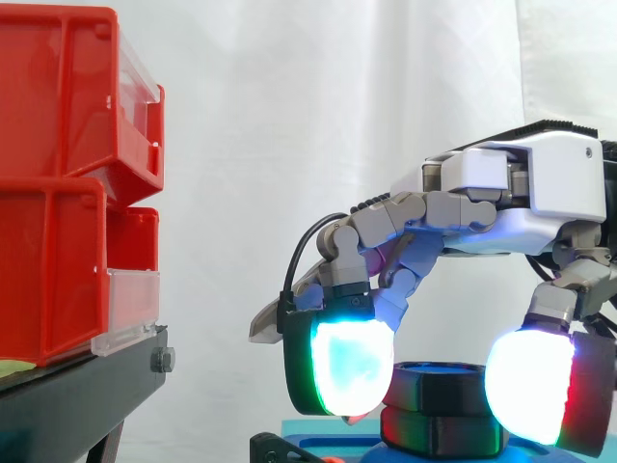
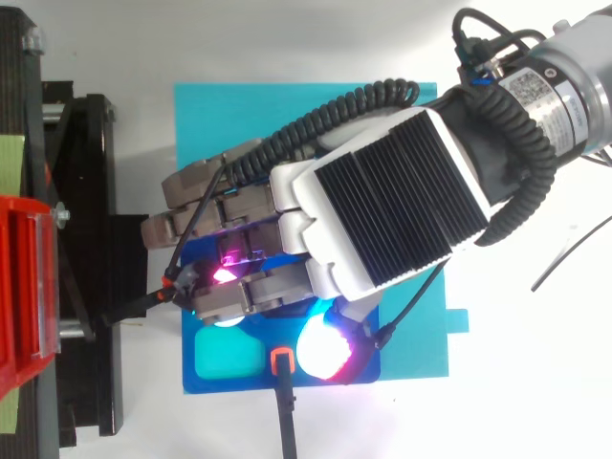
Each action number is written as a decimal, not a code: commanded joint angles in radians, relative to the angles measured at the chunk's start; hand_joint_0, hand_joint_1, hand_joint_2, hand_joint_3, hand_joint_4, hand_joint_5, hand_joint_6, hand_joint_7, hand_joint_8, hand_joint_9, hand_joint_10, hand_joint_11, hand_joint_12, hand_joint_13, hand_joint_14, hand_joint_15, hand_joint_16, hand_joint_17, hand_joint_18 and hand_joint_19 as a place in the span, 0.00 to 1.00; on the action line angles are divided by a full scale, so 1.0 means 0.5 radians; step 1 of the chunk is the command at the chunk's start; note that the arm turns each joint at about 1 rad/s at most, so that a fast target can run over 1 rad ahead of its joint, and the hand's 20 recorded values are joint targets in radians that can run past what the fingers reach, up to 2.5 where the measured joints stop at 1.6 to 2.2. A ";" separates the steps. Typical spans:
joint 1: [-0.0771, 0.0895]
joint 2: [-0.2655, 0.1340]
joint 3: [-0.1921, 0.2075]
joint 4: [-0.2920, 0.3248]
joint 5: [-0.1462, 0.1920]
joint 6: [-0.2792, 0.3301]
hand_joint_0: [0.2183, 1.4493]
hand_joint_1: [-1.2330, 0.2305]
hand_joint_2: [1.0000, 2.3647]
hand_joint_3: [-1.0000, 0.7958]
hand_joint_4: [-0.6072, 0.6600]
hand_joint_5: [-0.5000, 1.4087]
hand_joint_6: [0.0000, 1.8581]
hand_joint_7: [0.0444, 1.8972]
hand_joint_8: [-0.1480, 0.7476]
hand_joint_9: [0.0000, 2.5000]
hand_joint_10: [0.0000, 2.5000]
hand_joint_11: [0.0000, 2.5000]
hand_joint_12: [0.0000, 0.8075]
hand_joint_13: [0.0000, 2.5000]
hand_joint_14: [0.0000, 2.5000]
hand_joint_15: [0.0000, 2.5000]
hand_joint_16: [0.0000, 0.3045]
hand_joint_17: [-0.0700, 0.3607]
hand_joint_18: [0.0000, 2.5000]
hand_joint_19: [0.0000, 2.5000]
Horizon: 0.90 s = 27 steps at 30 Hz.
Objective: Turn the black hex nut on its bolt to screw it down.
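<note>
Closest in, from the side: fat glowing fingertips (image 1: 352, 367) curled down on either flank of the black hex nut (image 1: 439, 386), one pad at its left side, another at its right. Looks like contact on both, so calling it a pinch on the nut rather than a hover. Right between the pads, then, and under the palm of the hand (image 1: 540, 183). Directly beneath the nut, a second black hex piece (image 1: 443, 431), apparently stacked touching it, both on a blue plate (image 2: 215, 382) over a cyan mat (image 2: 287, 115). Can't make out the bolt itself, presumably buried inside the nut. Handling guess: hard, stiff, nothing fragile, probably light, smooth enough on the flats to slip if squeezed lazily. Best bet is to grab two opposite flats, not the corners, and to keep the pads on the upper piece only, well clear of the lower one, or the whole stack may drag along. Expect short turns and plenty of regrips. Further out past the fingertips, off to the left: red bins (image 1: 58, 193) stacked on a black stand (image 1: 77, 386), well apart from the hand. Behind everything, a white curtain (image 1: 289, 96).
</note>
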State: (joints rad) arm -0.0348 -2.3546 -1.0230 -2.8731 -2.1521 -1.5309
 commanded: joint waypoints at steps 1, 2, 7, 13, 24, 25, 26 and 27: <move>-0.004 0.000 0.000 0.000 0.000 0.000 0.25 0.42 0.00 0.29 0.64 0.24 0.27 0.70 0.48 0.36 0.01 0.17 0.41 0.21 0.00 0.05 0.17 0.43 0.16 0.14; -0.001 0.000 0.000 0.000 0.000 0.000 0.25 0.42 0.00 0.29 0.63 0.24 0.27 0.70 0.47 0.36 0.01 0.17 0.41 0.21 0.00 0.05 0.17 0.43 0.16 0.14; -0.004 0.000 0.000 0.000 0.000 0.000 0.25 0.41 0.00 0.30 0.64 0.24 0.27 0.70 0.47 0.36 0.01 0.17 0.41 0.21 0.00 0.05 0.17 0.43 0.16 0.14; -0.007 0.000 0.000 0.000 0.000 0.000 0.25 0.41 0.00 0.30 0.64 0.24 0.27 0.71 0.48 0.36 0.01 0.17 0.41 0.21 0.00 0.05 0.17 0.43 0.16 0.14; -0.007 0.000 -0.003 0.000 0.000 0.000 0.22 0.43 0.00 0.28 0.65 0.24 0.27 0.71 0.49 0.36 0.01 0.16 0.42 0.21 0.00 0.04 0.18 0.44 0.17 0.14; -0.004 0.000 -0.003 0.000 0.000 0.000 0.22 0.43 0.00 0.28 0.66 0.24 0.27 0.71 0.49 0.36 0.01 0.17 0.43 0.21 0.00 0.04 0.18 0.45 0.17 0.14; 0.002 0.000 -0.003 0.000 0.000 0.003 0.22 0.44 0.00 0.28 0.65 0.24 0.27 0.71 0.49 0.36 0.01 0.17 0.43 0.21 0.00 0.05 0.18 0.45 0.17 0.14; 0.002 0.000 -0.003 0.000 0.000 0.006 0.22 0.44 0.00 0.28 0.65 0.24 0.27 0.71 0.49 0.36 0.01 0.17 0.43 0.21 0.00 0.05 0.18 0.45 0.17 0.14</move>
State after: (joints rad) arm -0.0367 -2.3546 -1.0247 -2.8732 -2.1521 -1.5301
